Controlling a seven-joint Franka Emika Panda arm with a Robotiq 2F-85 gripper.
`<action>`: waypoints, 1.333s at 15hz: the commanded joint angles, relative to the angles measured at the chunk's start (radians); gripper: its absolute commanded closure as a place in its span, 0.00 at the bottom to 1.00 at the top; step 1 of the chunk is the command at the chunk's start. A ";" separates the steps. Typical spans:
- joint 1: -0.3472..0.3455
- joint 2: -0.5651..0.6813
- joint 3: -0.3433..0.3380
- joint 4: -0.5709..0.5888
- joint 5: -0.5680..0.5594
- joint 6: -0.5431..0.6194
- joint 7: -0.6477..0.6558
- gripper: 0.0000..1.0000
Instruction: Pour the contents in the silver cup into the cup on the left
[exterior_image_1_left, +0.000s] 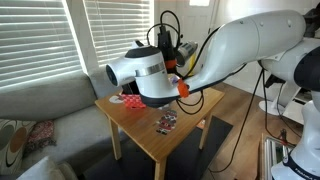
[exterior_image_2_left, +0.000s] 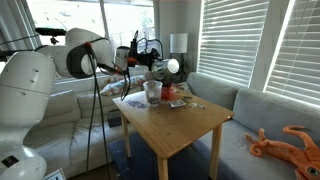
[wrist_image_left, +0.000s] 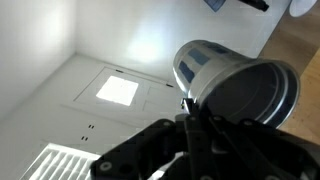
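Clamping the silver cup (wrist_image_left: 235, 85), the hand (wrist_image_left: 196, 112) holds it tipped above the wooden desk (exterior_image_2_left: 180, 128) beside window blinds (exterior_image_2_left: 245, 45).

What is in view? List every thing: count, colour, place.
silver cup: one, silvery, held in the gripper over the table
pale cup: one, translucent, on the table's far end
red container: one, red, on the table beside the pale cup
table: one, light wood, by the sofa
sofa: one, grey, beside the table
octopus toy: one, orange, on the sofa
arm: one, white, over the table
gripper: one, black, shut on the silver cup
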 joint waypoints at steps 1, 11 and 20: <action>-0.041 -0.089 0.051 -0.026 0.061 0.090 0.119 0.99; -0.110 -0.233 0.066 -0.180 0.132 0.404 0.361 0.96; -0.198 -0.404 0.071 -0.288 0.322 0.720 0.553 0.99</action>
